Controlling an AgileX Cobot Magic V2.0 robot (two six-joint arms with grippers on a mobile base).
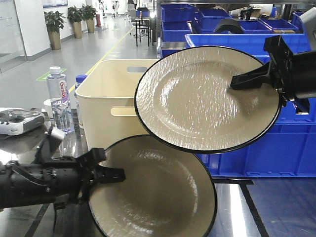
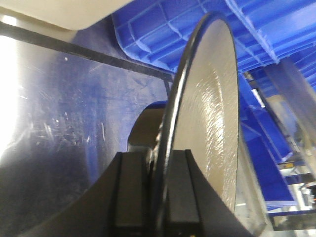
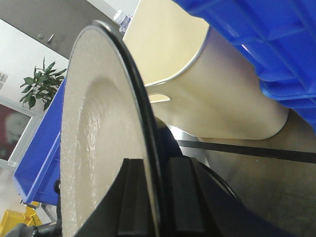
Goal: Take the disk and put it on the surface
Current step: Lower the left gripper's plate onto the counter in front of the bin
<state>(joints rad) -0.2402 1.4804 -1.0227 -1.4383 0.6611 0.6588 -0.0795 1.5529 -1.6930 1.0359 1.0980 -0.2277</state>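
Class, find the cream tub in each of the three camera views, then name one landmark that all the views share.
Front view: the cream tub stands left of centre.
Left wrist view: only a corner shows, at the top left edge.
Right wrist view: it fills the upper middle, right of the held plate.
Shared landmark: the blue crates next to the tub.

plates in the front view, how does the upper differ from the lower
The upper plate is raised before the blue crates; the lower plate sits low over the tabletop. The right tool clamps the upper plate's right rim; the left tool clamps the lower plate's left rim. The upper plate overlaps the lower one's top edge. Both are cream, black-rimmed.
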